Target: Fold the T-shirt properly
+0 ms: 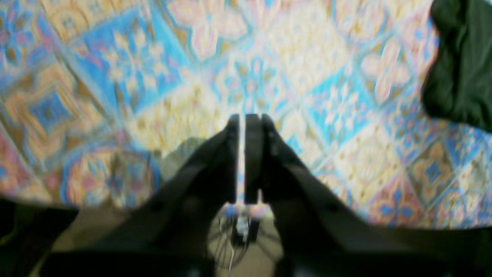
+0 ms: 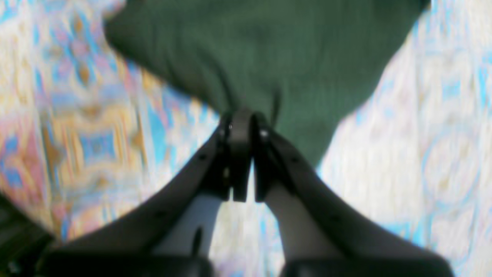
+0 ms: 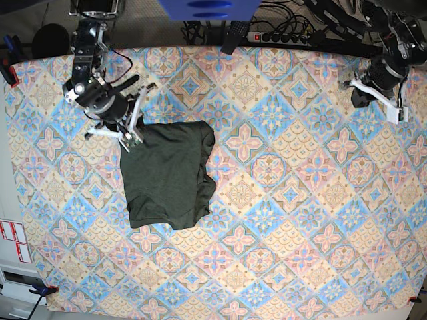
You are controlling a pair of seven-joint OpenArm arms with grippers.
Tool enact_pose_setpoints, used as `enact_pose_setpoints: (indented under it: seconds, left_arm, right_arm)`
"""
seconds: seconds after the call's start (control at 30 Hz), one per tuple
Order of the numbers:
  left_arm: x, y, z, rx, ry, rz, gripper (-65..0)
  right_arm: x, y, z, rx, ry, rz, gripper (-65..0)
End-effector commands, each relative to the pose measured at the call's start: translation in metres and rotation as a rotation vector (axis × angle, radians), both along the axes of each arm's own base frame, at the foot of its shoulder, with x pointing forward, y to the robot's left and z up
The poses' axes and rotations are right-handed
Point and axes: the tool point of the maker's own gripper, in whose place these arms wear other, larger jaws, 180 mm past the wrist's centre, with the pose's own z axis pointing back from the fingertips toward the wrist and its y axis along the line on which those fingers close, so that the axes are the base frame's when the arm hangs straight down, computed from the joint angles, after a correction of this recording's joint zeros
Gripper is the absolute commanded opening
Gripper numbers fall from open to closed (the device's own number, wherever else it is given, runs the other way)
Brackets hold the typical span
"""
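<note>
Base view: right gripper pinching T-shirt corner; left gripper closed, empty

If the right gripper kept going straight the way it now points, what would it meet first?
Most likely the T-shirt: the right gripper, jaws closed, sits at the garment's corner with green cloth directly ahead of its tips. The wrist view is blurred, so whether it already touches or pinches the cloth is unclear.

patterned tile-print table, folded dark green T-shirt lying on it
</note>
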Motion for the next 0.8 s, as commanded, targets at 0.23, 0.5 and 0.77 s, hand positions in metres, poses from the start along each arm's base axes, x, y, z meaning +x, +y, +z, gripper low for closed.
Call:
enact_pose_setpoints:
  seconds: [0.23,0.5,0.77]
  left_arm:
    - [-0.046,0.003,-0.013,0.016,0.109,-0.006,-65.0]
    - [-0.100,0.004,-0.028,0.020,0.254,-0.007,-65.0]
    - [-0.146,0.006,-0.035,0.034,0.382,-0.011,-65.0]
  right_arm:
    - [-0.059,-0.049,-0.014,-0.047,0.093,-0.131,-65.0]
    - [-0.128,-0.111,-0.024,-0.144,0.219,-0.291,-65.0]
    - [-0.209,-0.126,-0.033,-0.194,0.397,-0.319,-65.0]
